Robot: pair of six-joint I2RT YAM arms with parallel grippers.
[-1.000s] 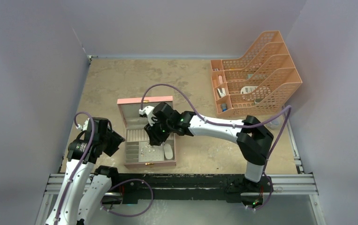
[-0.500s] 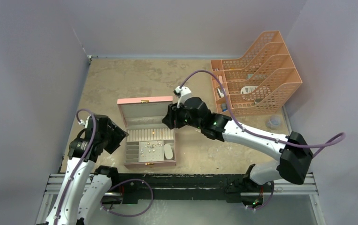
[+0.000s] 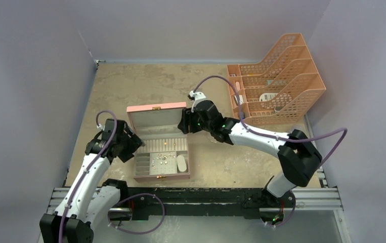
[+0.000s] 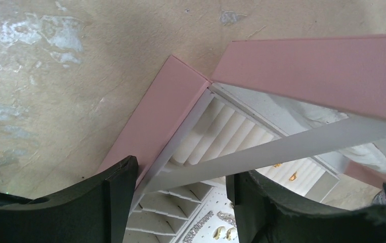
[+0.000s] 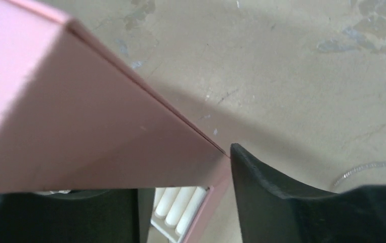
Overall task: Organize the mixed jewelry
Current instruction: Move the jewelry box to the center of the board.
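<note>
The pink box (image 3: 156,108) stands open with its lid upright. Small gold rings (image 3: 169,145) sit in the ring rolls, and small pieces (image 3: 161,161) lie in the tray below. My left gripper (image 3: 132,146) is open at the box's left wall. In the left wrist view my left gripper (image 4: 178,174) straddles the box's grey edge (image 4: 302,144), above a silvery chain-like piece (image 4: 199,227) and gold pieces (image 4: 221,233). My right gripper (image 3: 182,123) is open at the lid's right edge, and my right gripper (image 5: 185,172) straddles that pink lid (image 5: 79,116). A thin wire hoop (image 5: 361,168) lies on the table.
An orange mesh file rack (image 3: 276,81) with white and blue stationery bits stands at the back right. Grey walls close in the left, back and right sides. The metal rail (image 3: 201,197) runs along the near edge.
My right gripper has pulled up out of the box and swung to the lid's right edge. My left gripper has moved forward and right to the box's left wall.
</note>
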